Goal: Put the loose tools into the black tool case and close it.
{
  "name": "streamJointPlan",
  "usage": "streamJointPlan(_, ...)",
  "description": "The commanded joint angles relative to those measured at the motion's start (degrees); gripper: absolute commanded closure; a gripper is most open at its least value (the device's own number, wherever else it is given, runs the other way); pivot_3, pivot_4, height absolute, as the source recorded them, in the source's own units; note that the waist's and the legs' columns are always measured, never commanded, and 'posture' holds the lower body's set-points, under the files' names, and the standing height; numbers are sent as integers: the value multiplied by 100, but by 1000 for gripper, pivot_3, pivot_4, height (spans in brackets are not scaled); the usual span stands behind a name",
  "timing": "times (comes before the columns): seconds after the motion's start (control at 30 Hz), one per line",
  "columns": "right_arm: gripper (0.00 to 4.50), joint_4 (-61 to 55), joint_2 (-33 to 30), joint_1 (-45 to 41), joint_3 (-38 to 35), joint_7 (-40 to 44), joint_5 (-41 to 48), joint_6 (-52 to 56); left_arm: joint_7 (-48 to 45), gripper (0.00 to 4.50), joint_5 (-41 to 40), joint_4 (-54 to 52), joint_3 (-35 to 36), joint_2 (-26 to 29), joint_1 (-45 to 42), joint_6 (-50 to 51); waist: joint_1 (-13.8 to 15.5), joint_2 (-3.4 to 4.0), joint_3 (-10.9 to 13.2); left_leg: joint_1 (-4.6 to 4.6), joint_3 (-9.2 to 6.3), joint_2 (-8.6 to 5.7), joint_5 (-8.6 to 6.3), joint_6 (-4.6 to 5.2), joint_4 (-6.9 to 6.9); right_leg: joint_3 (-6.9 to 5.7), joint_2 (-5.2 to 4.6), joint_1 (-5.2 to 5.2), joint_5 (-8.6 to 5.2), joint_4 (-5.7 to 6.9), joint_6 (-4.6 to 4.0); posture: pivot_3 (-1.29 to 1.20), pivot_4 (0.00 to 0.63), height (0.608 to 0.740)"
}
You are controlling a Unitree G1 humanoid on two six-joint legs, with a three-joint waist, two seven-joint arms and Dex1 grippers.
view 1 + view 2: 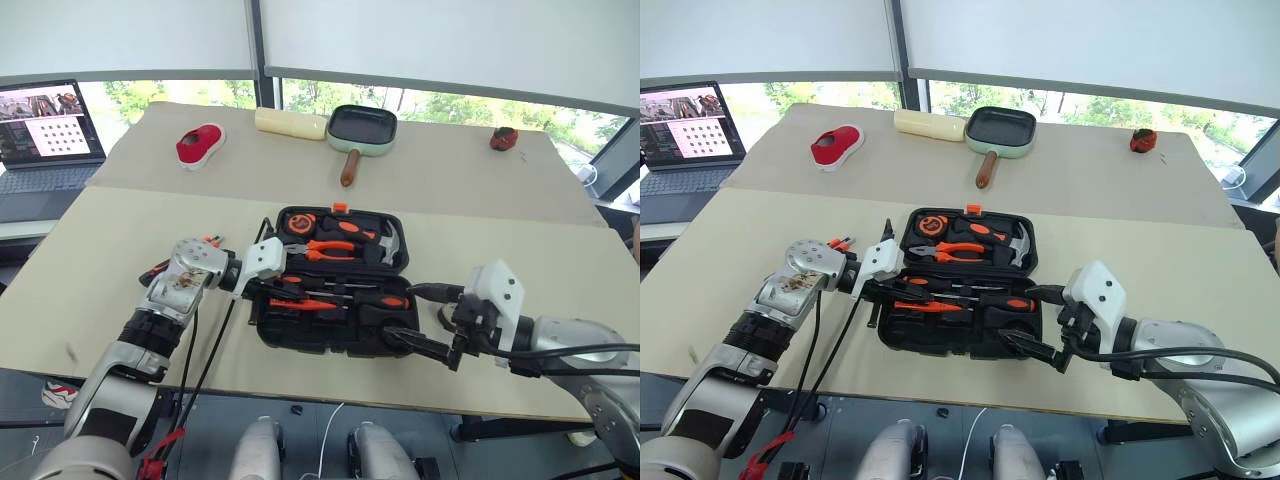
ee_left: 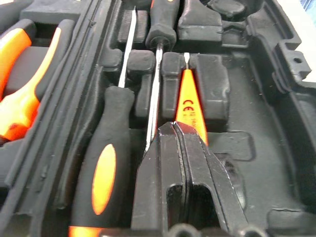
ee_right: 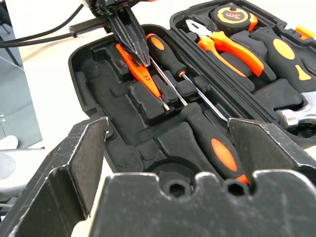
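Right wrist view: tape measure (image 3: 232, 15) reads "3m"; slim orange screwdriver (image 2: 190, 101) bears "CE". Left gripper (image 2: 180, 136) closed, pressing it; right gripper (image 1: 425, 320) spread wide, empty.

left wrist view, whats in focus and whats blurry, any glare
Left wrist view: the shut left hand at the bottom is soft, the small screwdriver and case behind it sharper. Glare on the long shaft. Left eye view: windows bright.
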Motion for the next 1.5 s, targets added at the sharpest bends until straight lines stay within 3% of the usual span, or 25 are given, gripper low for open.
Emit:
streamJointPlan(0.03, 0, -119, -16, -82, -61, -38, 115, 10, -23, 4455, 238, 102, -158, 26, 153, -19, -1, 2, -2, 0, 0, 0, 0, 0, 0, 0, 0, 0, 0, 0, 0, 0, 150, 740)
streamJointPlan(0.13, 0, -109, -20, -108, -19, -43, 120, 5, -62, 4455, -26, -238, 119, 144, 255, 216, -15, 4, -3, 1, 0, 0, 0, 0, -1, 0, 0, 0, 0, 0, 0, 0, 150, 740)
streamJointPlan(0.37, 0, 341, -119, -562, 234, 306, 85, -81, 291, 4455, -1035, -2220, 1184, 720, 740, 1639, -131, 2, 0, -3, -1, 4, 0, 0, -8, 0, 1, -9, 0, 1, 0, 0, 150, 740)
streamJointPlan(0.5, 0, 696, -78, -976, 500, 498, -6, -152, 621, 4455, -1217, -2850, 1247, 721, 996, 2028, -92, 2, 0, -1, 0, 2, 0, 0, -5, 0, -2, -4, 0, 1, 0, 0, 150, 740)
streamJointPlan(0.8, 0, 538, -86, -867, 484, 520, 2, -141, 924, 4455, -770, -2040, 638, 244, 735, 1821, -43, 2, 0, -2, 3, 0, 0, 0, -4, 0, -2, -6, 0, 0, 0, 0, 150, 740)
streamJointPlan(1.1, 0, 268, -33, -612, 444, 318, 24, -93, 785, 4455, -557, -1559, 297, 124, 756, 1567, -61, 2, 0, -2, 3, 1, 0, 0, -6, 1, 0, -8, 0, 0, 0, 0, 150, 740)
streamJointPlan(1.5, 0, 348, 12, -625, 496, 276, 19, -111, 874, 4455, -391, -1603, 338, 381, 1404, 1232, -84, 28, -17, 6, 4, 2, 0, 0, -9, 2, -1, -2, 0, -1, 0, 0, 150, 740)
